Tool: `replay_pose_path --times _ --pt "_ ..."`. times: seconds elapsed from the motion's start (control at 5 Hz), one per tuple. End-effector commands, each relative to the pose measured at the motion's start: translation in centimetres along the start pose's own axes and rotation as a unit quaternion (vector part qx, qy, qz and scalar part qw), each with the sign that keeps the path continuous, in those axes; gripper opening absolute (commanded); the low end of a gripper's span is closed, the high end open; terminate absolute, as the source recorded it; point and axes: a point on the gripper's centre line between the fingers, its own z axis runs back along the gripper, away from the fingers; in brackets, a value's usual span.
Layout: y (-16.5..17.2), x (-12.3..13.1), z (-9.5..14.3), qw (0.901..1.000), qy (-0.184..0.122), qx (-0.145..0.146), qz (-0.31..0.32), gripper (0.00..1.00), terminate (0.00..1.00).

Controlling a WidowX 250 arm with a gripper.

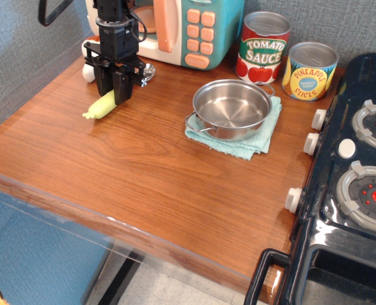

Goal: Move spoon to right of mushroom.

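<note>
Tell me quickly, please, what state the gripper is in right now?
Gripper: closed on the spoon, gripping its pale yellow-green handle at the back left of the table.

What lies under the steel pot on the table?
A folded light blue cloth lies under the pot, sticking out at the right and front. The part of the cloth beneath the pot is covered.

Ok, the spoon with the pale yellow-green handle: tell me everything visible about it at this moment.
The spoon with the thick pale yellow-green plastic handle is slanted at the back left of the wooden table. Its nubbed end points down-left, toward the table's left edge. The black gripper stands over its upper part, fingers closed around the handle. A shiny metal bowl shows just right of the gripper, near the toy microwave. Whether the handle rests on the wood or hangs just above it cannot be told.
</note>
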Motion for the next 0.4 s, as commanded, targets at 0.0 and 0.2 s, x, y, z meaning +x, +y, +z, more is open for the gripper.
replay_pose_path --times 0.0,0.2 --pt "0.1 0.7 1.6 0.9993 -0.035 -0.003 0.011 1.0 0.0" --pt "-0.2 -0.1 4.4 0.9969 -0.075 0.001 0.025 1.0 0.0"
